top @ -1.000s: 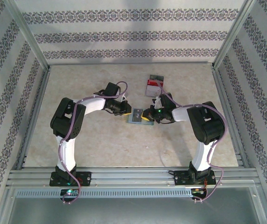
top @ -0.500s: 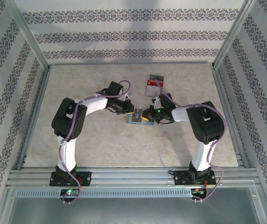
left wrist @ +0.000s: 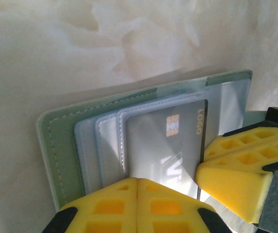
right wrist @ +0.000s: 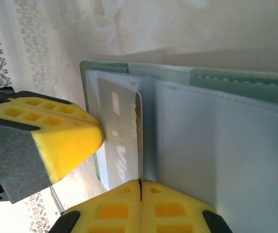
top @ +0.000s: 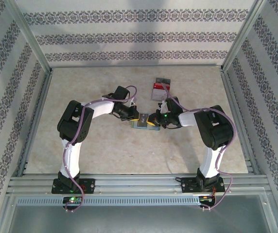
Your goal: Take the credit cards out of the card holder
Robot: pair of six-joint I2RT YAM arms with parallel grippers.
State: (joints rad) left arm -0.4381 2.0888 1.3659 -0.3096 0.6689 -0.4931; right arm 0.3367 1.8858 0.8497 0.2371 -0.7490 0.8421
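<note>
The card holder [top: 143, 124] lies open mid-table, grey-green outside [left wrist: 63, 145], blue-grey inside [right wrist: 226, 145]. A grey credit card [left wrist: 163, 141] with a gold chip sits in its clear pocket. My left gripper [top: 139, 118] is at the holder's left part. Its yellow jaws [left wrist: 137, 182] are shut over the clear pocket, where the card's end disappears. One of its pads [right wrist: 61, 136] rests on the card face [right wrist: 119, 131]. My right gripper [top: 154, 120] comes in from the right, shut [right wrist: 140, 184], and the card's dark inner edge runs into the seam. Its pads [left wrist: 236, 165] touch the card's edge.
A small stack of red, grey and dark cards [top: 160, 87] lies behind the holder, toward the back of the marbled table [top: 100, 150]. Metal rails and patterned walls [top: 12, 97] close in the sides and the back.
My left arm has swung right onto the holder's left part and its jaws have closed there. The right gripper and the holder have stayed put.
</note>
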